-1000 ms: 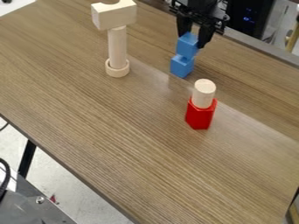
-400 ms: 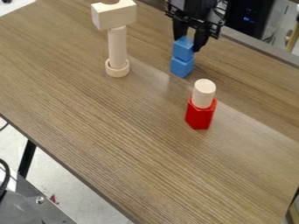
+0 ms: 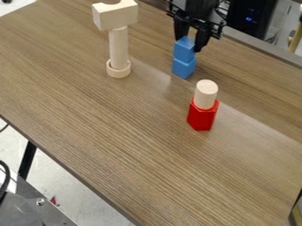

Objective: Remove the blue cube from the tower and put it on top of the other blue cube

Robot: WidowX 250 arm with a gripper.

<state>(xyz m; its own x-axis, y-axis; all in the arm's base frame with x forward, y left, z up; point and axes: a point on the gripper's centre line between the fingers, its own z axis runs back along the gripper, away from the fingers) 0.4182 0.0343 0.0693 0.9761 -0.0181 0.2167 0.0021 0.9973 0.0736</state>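
Arm (image 3: 201, 5) cut off by top edge. One fingertip of gripper (image 3: 189, 44) seemingly hidden behind upper blue cube (image 3: 183, 52).

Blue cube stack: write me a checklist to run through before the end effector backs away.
1. Upper blue cube over the lower blue cube: ok.
2. Lower cube standing on the table: ok.
3. Upper cube let go: not ok; the end effector appears closed on it.
4. Cubes squared up on their far sides: cannot tell from this angle.
5. Red block upright, wooden cylinder on top: ok.
6. Tall wooden column upright in its ring: ok.
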